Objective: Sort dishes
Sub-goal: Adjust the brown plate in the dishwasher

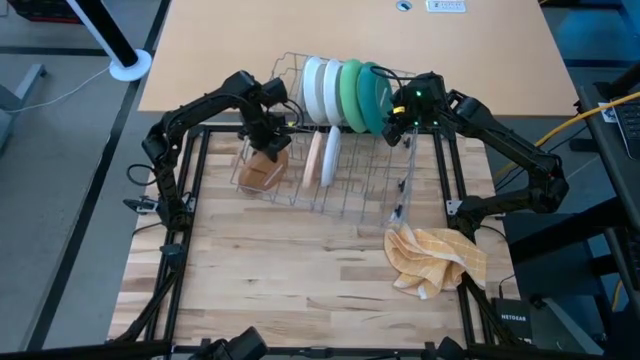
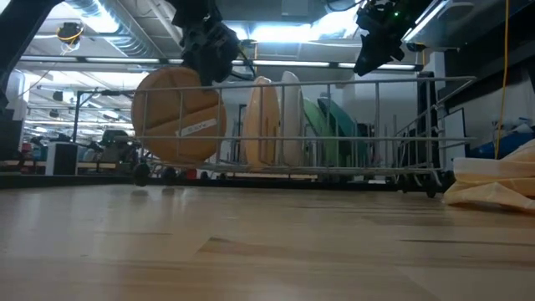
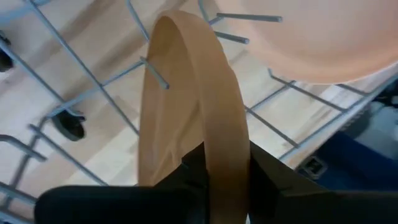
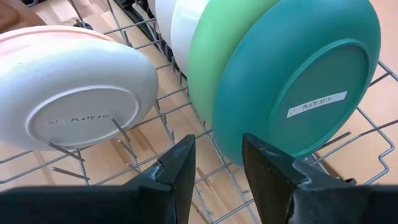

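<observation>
A grey wire rack [image 1: 355, 185] stands on the wooden table. In it stand on edge two white plates [image 1: 318, 88], a green plate [image 1: 350, 92] and a teal plate [image 1: 374, 98] at the far end, and a tan plate [image 1: 314, 158] and a white plate [image 1: 330, 160] nearer. My left gripper [image 1: 268, 140] is shut on a brown plate [image 2: 178, 115] at the rack's left side. My right gripper [image 4: 217, 163] is open and empty, just above the rack beside the teal plate [image 4: 298, 81]. My left gripper pinches the brown plate's upper rim [image 3: 224, 149] between its two fingers, one on each face. The fingers come from above, pointing down. The plate stands on edge below the fingers, among the rack's wires; whether its lower edge rests on them I cannot tell.
A crumpled yellow checked cloth [image 1: 437, 258] lies on the table to the right of the rack's near end. Black frame rails [image 1: 190, 200] run along the table's left and right sides. Bare wood lies toward the near edge.
</observation>
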### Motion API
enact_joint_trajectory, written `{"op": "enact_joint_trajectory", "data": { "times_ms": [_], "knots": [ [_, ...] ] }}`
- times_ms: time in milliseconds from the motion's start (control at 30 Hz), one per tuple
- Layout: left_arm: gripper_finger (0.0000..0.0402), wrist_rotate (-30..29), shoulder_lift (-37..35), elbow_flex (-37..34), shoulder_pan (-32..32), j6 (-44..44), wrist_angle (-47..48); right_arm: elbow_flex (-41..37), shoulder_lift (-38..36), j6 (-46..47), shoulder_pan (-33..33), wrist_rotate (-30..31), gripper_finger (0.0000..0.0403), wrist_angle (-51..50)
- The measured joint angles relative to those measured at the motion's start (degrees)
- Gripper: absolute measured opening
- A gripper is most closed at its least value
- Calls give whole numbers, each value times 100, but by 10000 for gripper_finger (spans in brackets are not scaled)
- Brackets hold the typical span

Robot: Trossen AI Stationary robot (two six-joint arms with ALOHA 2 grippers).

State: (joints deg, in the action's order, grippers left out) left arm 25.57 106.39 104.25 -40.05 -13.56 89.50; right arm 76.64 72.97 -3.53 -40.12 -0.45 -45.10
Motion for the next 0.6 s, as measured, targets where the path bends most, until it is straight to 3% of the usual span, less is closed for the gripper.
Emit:
{"op": "enact_joint_trajectory", "data": {
  "times_ms": [200,600],
  "knots": [
    [46,628,-7,63,-7,-285,7,-1,0,0,0,-1,137,1],
    [45,659,-13,63,-7,-271,-6,0,4,11,2,-2,137,-2]
  ]
}}
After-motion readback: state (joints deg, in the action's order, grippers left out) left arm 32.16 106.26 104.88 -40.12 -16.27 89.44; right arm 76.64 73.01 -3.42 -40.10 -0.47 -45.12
